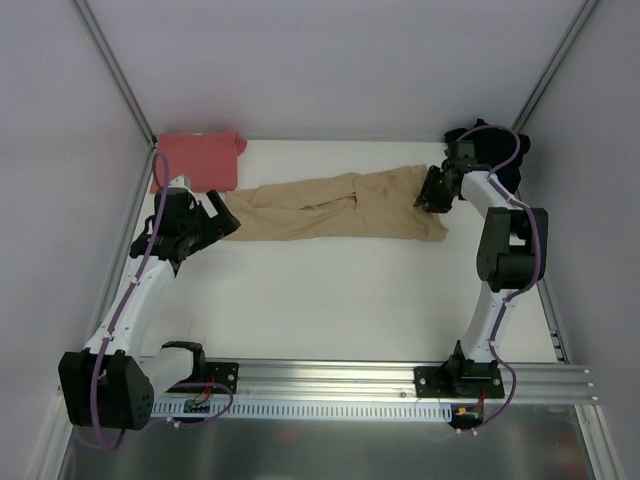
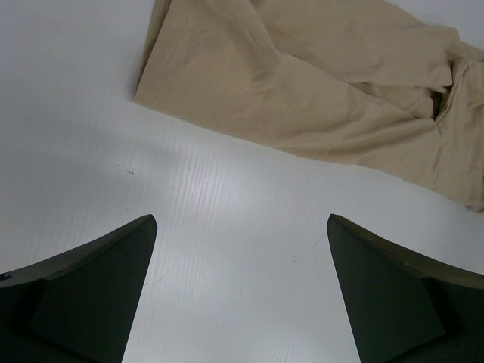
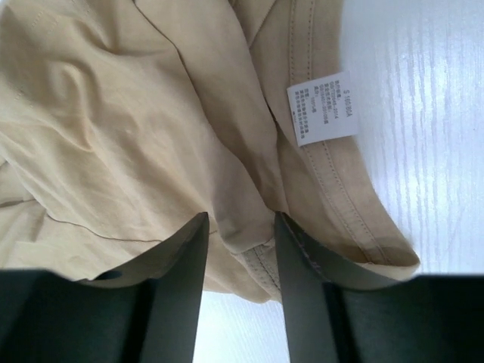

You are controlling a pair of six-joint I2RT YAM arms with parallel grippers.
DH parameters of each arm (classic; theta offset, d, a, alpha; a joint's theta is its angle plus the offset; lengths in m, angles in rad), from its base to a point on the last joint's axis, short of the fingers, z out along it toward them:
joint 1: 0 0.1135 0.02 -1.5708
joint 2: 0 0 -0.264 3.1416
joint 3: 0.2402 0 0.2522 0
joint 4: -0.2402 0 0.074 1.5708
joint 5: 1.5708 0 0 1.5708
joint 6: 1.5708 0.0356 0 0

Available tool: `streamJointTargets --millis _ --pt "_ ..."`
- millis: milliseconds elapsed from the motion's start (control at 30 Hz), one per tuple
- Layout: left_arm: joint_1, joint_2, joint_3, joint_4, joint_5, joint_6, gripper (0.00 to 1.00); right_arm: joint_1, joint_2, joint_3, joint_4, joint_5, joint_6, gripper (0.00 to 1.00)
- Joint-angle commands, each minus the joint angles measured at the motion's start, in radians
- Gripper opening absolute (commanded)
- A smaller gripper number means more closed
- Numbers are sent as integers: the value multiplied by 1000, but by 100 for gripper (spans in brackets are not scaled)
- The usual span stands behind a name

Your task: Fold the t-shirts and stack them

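Observation:
The tan-beige t-shirt lies stretched in a long crumpled band across the middle of the table. My right gripper is at its right end. In the right wrist view the right gripper has its jaws drawn in on a bunched fold of the tan shirt's stitched hem, near a white care label. My left gripper is wide open just off the shirt's left end. Only bare table lies between the left gripper's fingers, with the tan shirt ahead. A salmon-red t-shirt lies folded at the back left. The black t-shirt sits bunched at the back right, partly hidden by the right arm.
White walls with metal corner posts close in the table on three sides. The arms' mounting rail runs along the near edge.

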Motion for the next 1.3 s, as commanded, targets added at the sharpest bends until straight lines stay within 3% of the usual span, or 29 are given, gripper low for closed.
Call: streamJointTargets --millis 0,267,333,367,400,1233,1267 --pt "-9 -24 15 -11 15 20 99 -12 -64 -10 -35 30 -11 45" --pt "-9 -30 -1 -7 16 17 99 -16 -80 -30 -42 22 -19 47" --pt "-9 -33 -2 -7 15 19 99 -15 -84 -44 -35 16 -17 32" --pt "-9 -33 -2 -7 15 19 99 -16 -84 -44 -35 10 -19 20" --pt "-9 -33 -2 -7 13 20 99 -16 -84 -49 -33 10 -19 1" --pt "-9 -36 -11 -7 16 22 99 -87 -203 -164 -27 234 -22 1" --pt "-9 -34 -10 -7 18 22 99 -87 -198 -162 -27 238 -22 32"
